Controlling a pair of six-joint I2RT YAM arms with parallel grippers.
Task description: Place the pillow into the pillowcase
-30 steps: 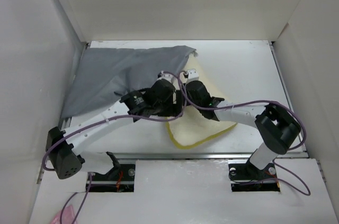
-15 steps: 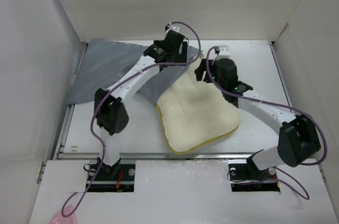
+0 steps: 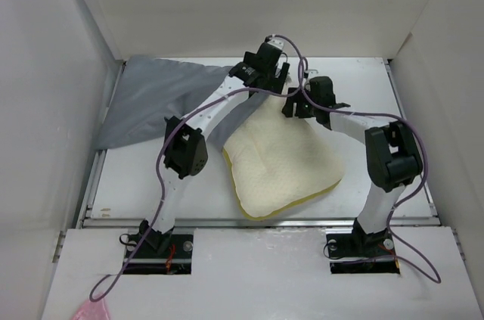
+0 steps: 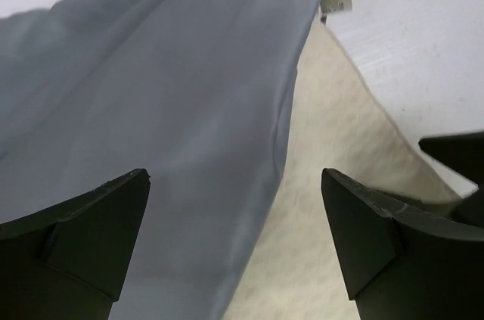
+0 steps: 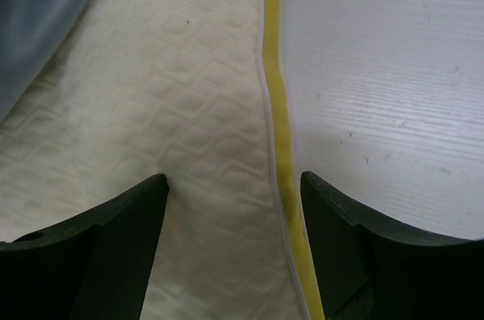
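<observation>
Pillowcase (image 3: pixel 147 100) lies rumpled far left on the table (image 3: pixel 363 85), its edge overlapping the pillow (image 3: pixel 283 161) at centre; insertion looks hardly begun.
Left gripper (image 4: pixel 233 180) and right gripper (image 5: pixel 234 178) hover spread, holding nothing. Next, probably, comes gripping the case's edge and the pillow's yellow seam.

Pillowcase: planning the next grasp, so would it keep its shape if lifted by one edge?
Probably not: the pillowcase lies wrinkled and draped over the pillow, so likely floppy. Its smooth sheen hints it may slip.

We note the right gripper (image 5: pixel 233 184) with jaws apart, the pillow (image 5: pixel 174 108) and its yellow edge between them. The pillowcase (image 5: pixel 38 10) lies ahead-left, the white table (image 5: pixel 393 70) to the right.
</observation>
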